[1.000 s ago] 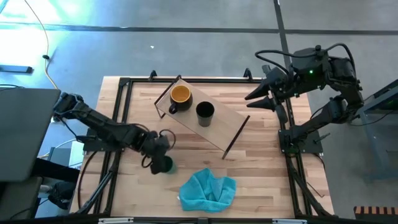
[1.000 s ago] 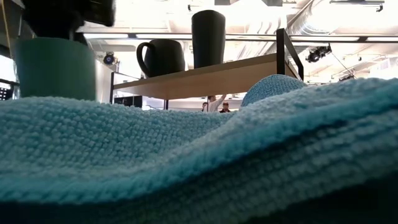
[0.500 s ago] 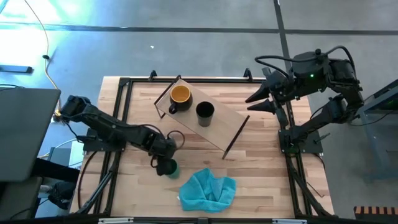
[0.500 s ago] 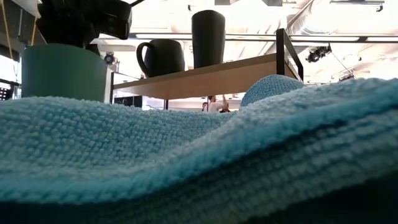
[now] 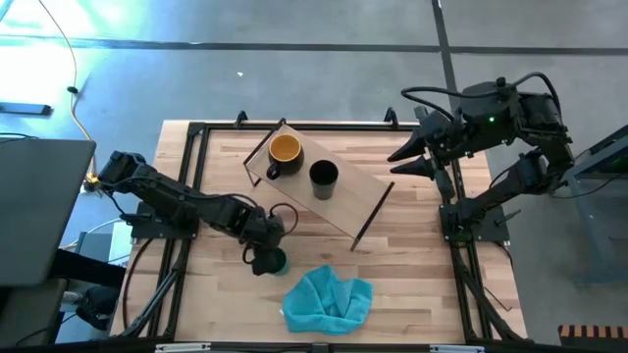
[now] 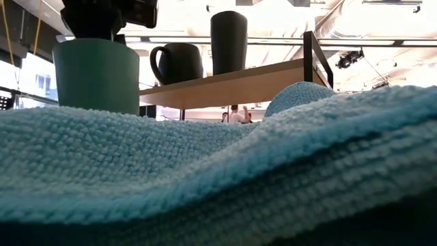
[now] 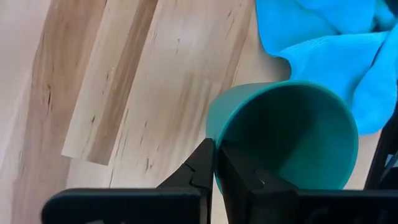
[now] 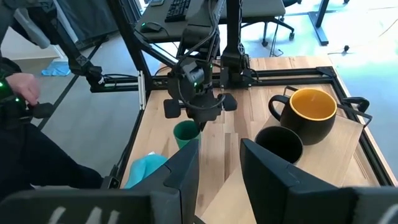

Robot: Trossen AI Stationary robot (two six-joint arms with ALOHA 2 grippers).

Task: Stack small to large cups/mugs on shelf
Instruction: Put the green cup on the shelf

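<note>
Left end effector (image 7: 214, 163) clamped on rim of small round green cup (image 5: 274, 262) beside crumpled teal-blue cloth (image 5: 329, 298) (right end effector (image 8: 219, 163) spread apart beyond light wooden shelf (image 5: 348, 199)).

The green cup (image 5: 272, 262) is standing upright beside the cloth, while the yellow-orange mug (image 5: 284, 152) and black cup (image 5: 324, 177) are sitting on the shelf (image 5: 355, 190).

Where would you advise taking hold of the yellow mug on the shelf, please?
On the rim of the yellow mug, from straight above, opposite its dark handle. It stands upright and open-topped on the shelf, and the black cup crowds one side.
</note>
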